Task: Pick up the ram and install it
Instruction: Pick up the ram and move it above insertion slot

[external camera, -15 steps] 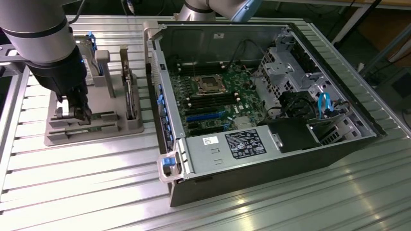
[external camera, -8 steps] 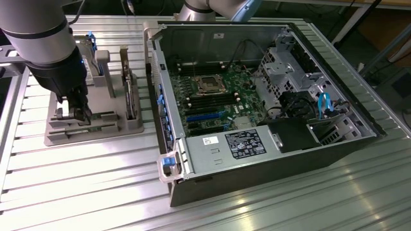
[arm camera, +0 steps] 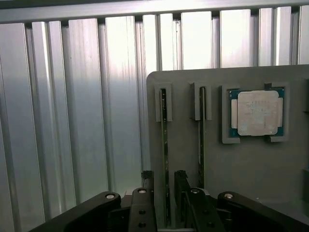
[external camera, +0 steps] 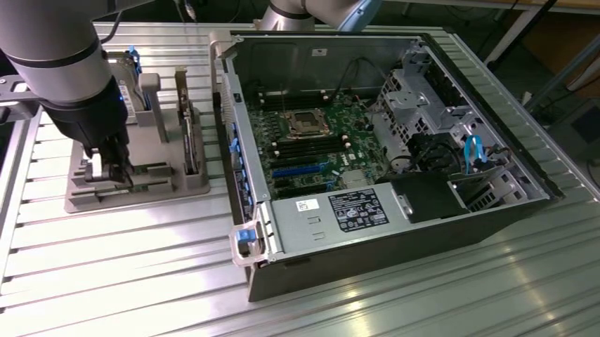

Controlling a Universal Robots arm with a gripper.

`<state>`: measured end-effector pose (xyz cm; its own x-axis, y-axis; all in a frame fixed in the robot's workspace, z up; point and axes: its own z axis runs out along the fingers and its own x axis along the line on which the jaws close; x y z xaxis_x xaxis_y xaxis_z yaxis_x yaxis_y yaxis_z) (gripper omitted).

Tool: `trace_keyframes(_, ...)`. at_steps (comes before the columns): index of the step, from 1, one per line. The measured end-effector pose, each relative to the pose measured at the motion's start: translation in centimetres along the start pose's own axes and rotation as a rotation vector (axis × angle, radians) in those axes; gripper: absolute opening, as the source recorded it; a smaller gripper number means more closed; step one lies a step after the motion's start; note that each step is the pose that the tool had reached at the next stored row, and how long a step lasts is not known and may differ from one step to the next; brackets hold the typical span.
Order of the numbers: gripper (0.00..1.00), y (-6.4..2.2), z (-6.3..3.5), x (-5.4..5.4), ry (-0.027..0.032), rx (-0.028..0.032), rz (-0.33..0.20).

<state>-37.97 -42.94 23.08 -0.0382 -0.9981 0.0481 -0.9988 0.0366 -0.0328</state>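
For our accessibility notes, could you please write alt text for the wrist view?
The open gripper straddles the ram standing on edge in a grey holder. A second stick and a processor share the holder on a ribbed table.

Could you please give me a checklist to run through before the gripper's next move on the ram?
1. The gripper centred over the ram: ok, its fingers straddle it.
2. Fingers closed on the ram: not ok, gaps on both sides.
3. Ram standing on edge in the grey holder: ok.
4. The second stick apart from the fingers: ok.
5. The computer case open: ok.
6. Free slot on the motherboard: ok.
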Motion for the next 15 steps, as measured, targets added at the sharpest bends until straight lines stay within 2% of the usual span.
trace_keyframes(15,0.31,0.02,0.75,0.02,0.0000,0.0000,0.000)
